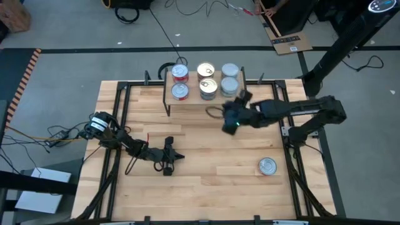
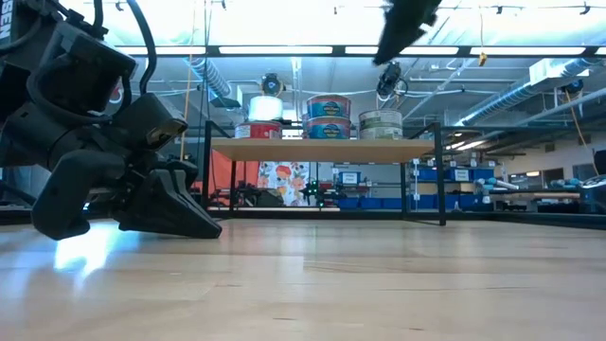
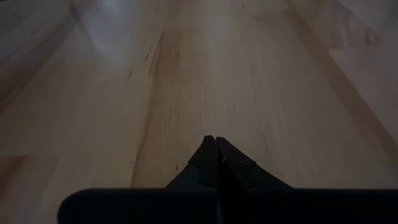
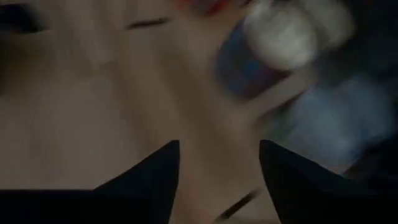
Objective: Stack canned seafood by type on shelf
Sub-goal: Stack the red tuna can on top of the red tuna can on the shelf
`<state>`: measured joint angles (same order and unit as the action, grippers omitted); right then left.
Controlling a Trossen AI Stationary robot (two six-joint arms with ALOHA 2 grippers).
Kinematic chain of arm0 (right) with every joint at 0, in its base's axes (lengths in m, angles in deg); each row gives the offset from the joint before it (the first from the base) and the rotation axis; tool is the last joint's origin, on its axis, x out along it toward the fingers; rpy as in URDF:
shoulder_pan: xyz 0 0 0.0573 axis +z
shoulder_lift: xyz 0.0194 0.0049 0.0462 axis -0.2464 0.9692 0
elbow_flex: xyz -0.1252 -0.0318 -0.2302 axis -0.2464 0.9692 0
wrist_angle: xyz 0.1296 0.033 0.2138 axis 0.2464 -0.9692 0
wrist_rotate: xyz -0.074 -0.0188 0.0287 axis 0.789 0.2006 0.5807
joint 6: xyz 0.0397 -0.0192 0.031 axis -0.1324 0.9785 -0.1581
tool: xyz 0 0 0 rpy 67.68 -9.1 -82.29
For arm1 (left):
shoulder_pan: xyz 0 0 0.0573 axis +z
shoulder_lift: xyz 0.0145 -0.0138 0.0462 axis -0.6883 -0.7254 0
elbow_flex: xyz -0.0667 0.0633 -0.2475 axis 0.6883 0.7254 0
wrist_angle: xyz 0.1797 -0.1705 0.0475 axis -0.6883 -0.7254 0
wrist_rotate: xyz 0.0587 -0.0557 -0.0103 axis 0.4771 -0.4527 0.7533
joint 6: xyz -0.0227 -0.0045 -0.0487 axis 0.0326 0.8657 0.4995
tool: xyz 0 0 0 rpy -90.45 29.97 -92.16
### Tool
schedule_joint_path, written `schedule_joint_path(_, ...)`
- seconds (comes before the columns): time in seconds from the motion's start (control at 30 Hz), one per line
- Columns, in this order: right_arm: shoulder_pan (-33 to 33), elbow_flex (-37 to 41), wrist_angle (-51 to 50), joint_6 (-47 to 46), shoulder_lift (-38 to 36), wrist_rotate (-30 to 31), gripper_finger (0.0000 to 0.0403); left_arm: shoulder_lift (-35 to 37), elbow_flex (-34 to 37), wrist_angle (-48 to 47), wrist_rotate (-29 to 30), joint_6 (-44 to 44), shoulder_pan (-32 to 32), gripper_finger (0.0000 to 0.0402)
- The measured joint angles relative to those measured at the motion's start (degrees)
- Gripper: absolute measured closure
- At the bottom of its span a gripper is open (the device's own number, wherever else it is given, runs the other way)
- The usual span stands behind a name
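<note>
while the dark left hand [image 1: 170, 164] lies clenched shut and empty on the light slatted wooden surface [image 1: 206, 187], well to the left of anything that matters, it poses little risk; in the left wrist view its two fingers meet at a point with only bare wood ahead.

moving rightward, the small light-wood shelf on thin black metal legs [image 1: 190, 100] carries short round tins, six tops showing from above in three columns: the red-sided silver-topped pair [image 1: 180, 82], the gold-topped pair [image 1: 207, 79] in the middle, and the pale bluish-topped pair [image 1: 229, 78] at the right end. from table height some of them look stacked two high, so a knock would topple more than one.

that knock is the likeliest trouble. the dark right hand [image 1: 232, 122] hangs just beside the shelf's front right corner, released, fingers apart and holding nothing; its own view shows a blue-sided tin off to the upper right, with bare wood between the open fingers. if the arm swings without lifting clear, a wrist or finger could catch the shelf edge or nudge the bluish column off.

farthest right, a lone silver-topped tin [image 1: 267, 166] sits on the surface, well apart from the shelf. i cannot tell its side colour from above, so misjudging its type is a second risk.
</note>
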<state>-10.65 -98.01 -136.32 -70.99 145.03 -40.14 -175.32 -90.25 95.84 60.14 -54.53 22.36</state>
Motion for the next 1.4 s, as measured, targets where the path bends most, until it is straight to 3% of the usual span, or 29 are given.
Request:
schedule_joint_path(0.07,3.1,0.0,-5.0,-7.9,-1.0,-5.2,0.0187,0.0,0.0,0.0,0.1,-0.3,0.0,0.0401)
schedule_joint_path(0.2,12.0,0.7,-12.2,-16.3,-1.1,-8.6,0.0244,0.0,0.0,0.3,0.1,-1.7,0.0,0.0401)
schedule_joint_path(0.47,28.4,9.0,-13.1,-34.5,-1.1,-19.0,0.0392,-0.1,0.1,2.0,0.6,-4.9,-1.6,0.0401)
schedule_joint_path(0.7,37.8,20.7,-8.6,-51.7,-1.0,-25.5,0.0392,-0.2,0.1,6.0,-5.2,-6.6,-4.3,0.0401)
schedule_joint_path(0.9,42.2,27.5,-5.0,-60.1,-1.0,-29.5,0.0394,-0.2,0.0,7.4,-5.3,-6.1,-5.8,0.0401)
schedule_joint_path(1.17,43.4,31.3,-6.5,-63.9,-1.0,-35.7,0.0399,-0.1,0.0,7.5,-4.8,-5.8,-6.5,0.0401)
schedule_joint_path(1.4,43.4,34.5,-2.7,-63.7,-1.0,-37.6,0.0399,-0.1,0.0,7.6,-4.7,-5.7,-6.5,0.0401)
